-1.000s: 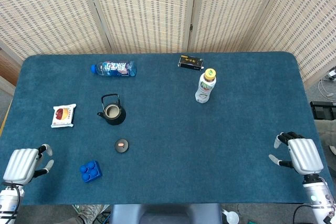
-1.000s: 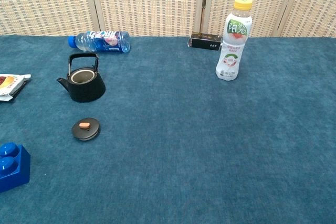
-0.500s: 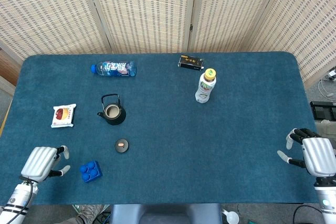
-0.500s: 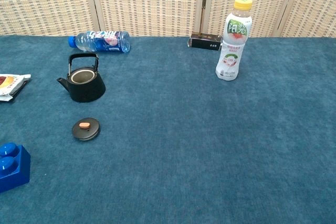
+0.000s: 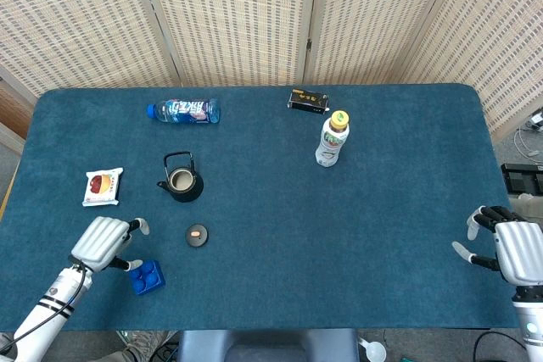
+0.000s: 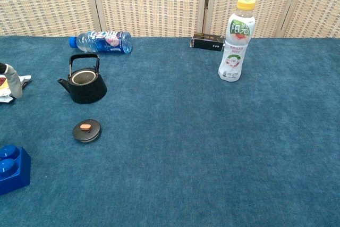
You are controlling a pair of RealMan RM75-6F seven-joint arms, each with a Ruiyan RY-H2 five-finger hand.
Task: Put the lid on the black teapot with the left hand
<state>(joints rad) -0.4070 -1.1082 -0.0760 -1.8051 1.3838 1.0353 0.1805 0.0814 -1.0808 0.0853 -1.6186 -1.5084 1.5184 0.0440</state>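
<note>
A: Two hands logged, both at the bottom edge of the head view. Left hand (image 5: 105,243) lower left, released, fingers apart, nothing in it. Right hand (image 5: 512,247) far lower right, likewise released and holding nothing.

B: Nearest object to the left one?

A: Blue block (image 5: 147,277), just beside it, toward the bottom of the frame. Not a task item.

B: Lid position?

A: Lid (image 5: 197,235) lies flat on the bench (image 5: 356,235), orange knob up, left of centre. It sits to the right of the left hand and near it, well apart from the right hand. Round, so no long axis to align.

B: And the pot?

A: Black teapot (image 5: 181,181) stands upright, mouth uncovered, handle raised, just above the lid in the frame. Lid and pot are apart, not touching.

B: Judgement?

A: Seating not yet begun. Coming move turns on a short reach rightward to the lid, then a carry up-frame. The raised handle may obstruct a straight descent.

B: Farther back?

A: Snack packet (image 5: 103,186) at left; water bottle (image 5: 183,110) lying on its side; drink bottle (image 5: 332,139) upright; black box (image 5: 307,100) near the far edge.
</note>
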